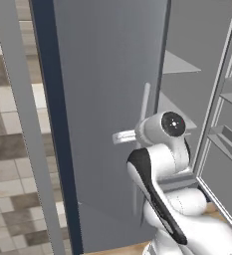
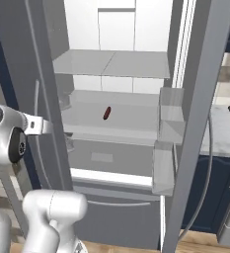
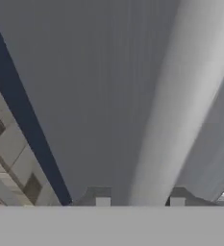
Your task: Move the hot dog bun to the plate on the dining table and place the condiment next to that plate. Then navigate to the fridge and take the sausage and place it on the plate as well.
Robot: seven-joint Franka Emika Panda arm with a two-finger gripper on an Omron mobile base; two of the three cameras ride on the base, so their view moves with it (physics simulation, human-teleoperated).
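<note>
The fridge [image 2: 116, 64] stands open, its white shelves showing. A thin dark red-brown sausage [image 2: 106, 113] lies on the middle shelf. The left grey fridge door [image 1: 107, 99] is swung out in front of me. My gripper [image 3: 140, 201] is open around that door's long pale handle [image 3: 171, 105], which runs up between the two fingertips [image 3: 103, 201]. In the right base view the hand [image 2: 40, 126] reaches to the handle at the door's edge. The hot dog bun, plate, condiment and dining table are out of view.
The right fridge door [image 2: 195, 99] also stands open, with grey bins [image 2: 167, 128] on its inside and a curved handle [image 2: 209, 163]. A marble worktop on navy cabinets [image 2: 225, 136] lies to the right. Beige and brown tiles [image 1: 8, 149] show left of the door.
</note>
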